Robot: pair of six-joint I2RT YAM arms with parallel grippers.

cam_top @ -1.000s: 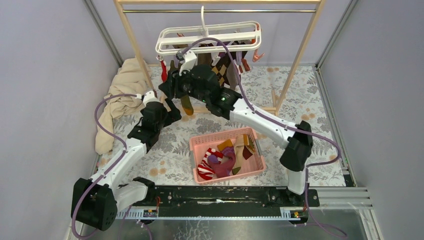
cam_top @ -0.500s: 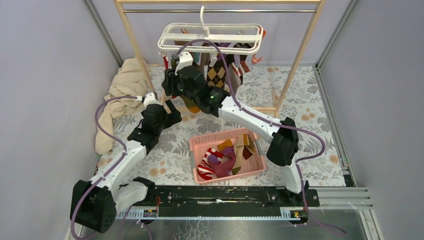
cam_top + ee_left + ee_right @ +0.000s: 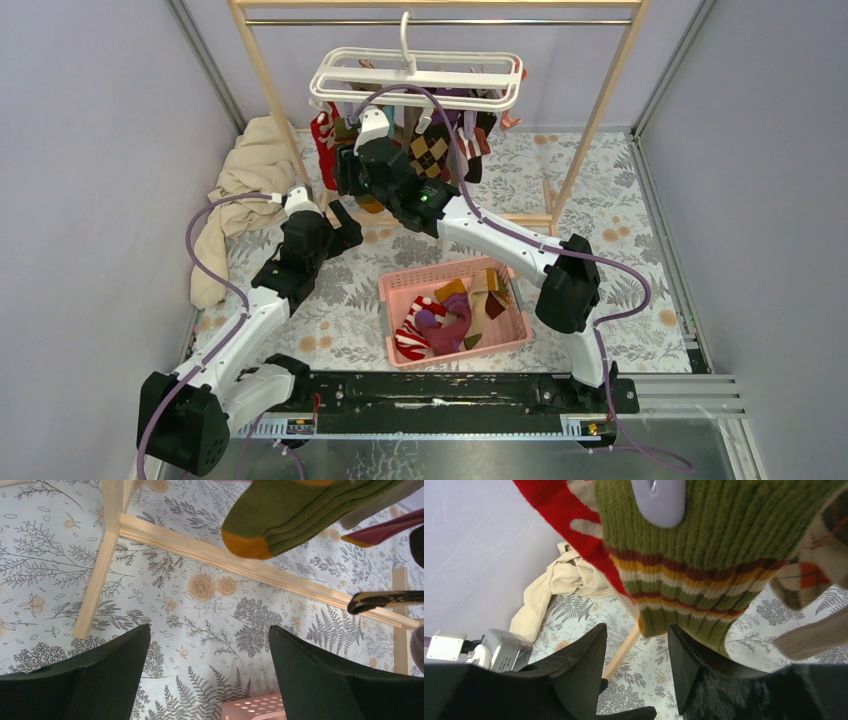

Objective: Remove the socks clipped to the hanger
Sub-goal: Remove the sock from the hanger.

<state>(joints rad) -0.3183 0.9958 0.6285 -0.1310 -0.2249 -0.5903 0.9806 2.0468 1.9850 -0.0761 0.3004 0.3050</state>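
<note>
The white hanger (image 3: 415, 78) hangs by its hook from the metal rod. Socks are clipped under it: a red one (image 3: 325, 140) and an argyle one (image 3: 432, 150). My right gripper (image 3: 345, 165) is open just below them. In the right wrist view, an olive sock with maroon and yellow stripes (image 3: 704, 565) hangs from a purple clip (image 3: 659, 500), its lower end at my right gripper's (image 3: 636, 630) fingertips, not gripped. A red-white sock (image 3: 569, 515) hangs beside it. My left gripper (image 3: 208, 630) is open and empty below an olive sock toe (image 3: 280, 520).
A pink basket (image 3: 440, 272) with several socks in it stands on the flowered table in front of the arms. A beige cloth (image 3: 245, 190) lies at the back left. The wooden frame's post (image 3: 270, 90) and base bar (image 3: 250, 565) stand close to both grippers.
My right arm has moved down under the hanger. The hanger has swung level, and the red sock now shows at its left. My left arm has barely moved.
</note>
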